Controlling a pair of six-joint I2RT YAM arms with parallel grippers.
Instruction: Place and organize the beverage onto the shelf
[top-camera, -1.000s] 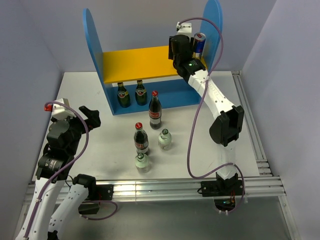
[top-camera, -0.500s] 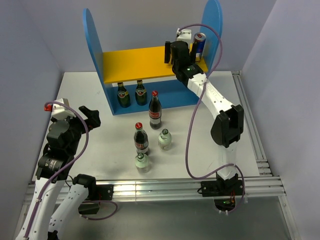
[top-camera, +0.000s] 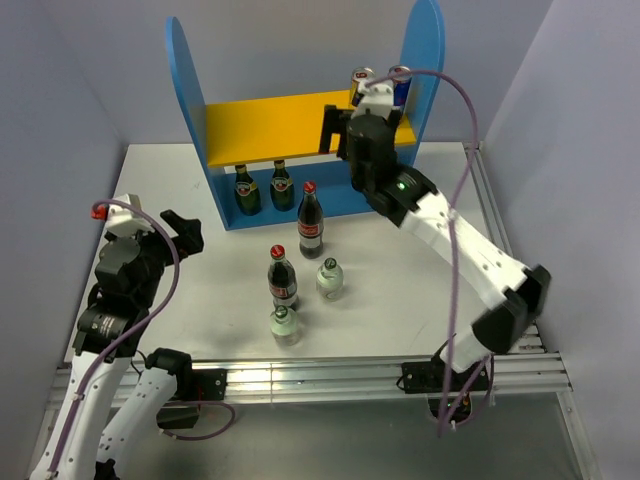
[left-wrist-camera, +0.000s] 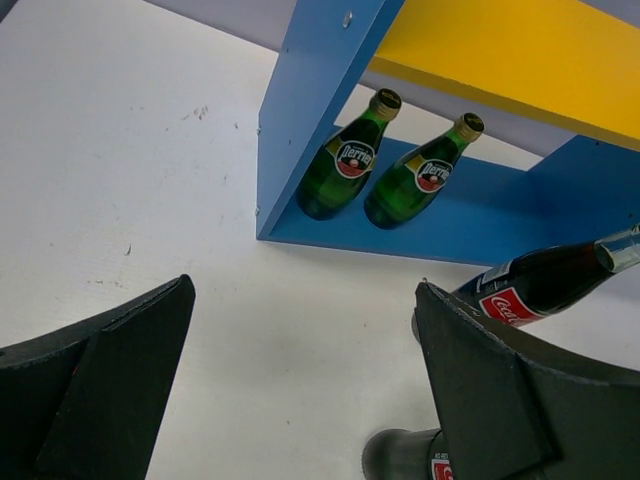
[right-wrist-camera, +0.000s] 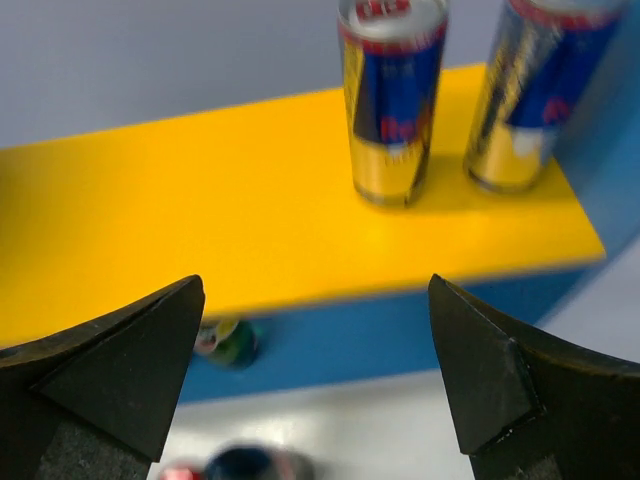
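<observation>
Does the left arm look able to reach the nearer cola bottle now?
Probably yes. The left gripper is open, and nothing stands on the table between it and the nearer cola bottle; the right arm is away by the shelf.

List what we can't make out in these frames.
- Left can and right can: right wrist view, print blurred, right can's top cut by the upper edge; top external, the right arm hides their bodies.
- Cola bottle: left wrist view, cap cut off by the right edge.
- Green bottle under the yellow board: right wrist view, blurred, mostly hidden by the board.
- Small clear bottles: top external, labels too small to read.
</observation>
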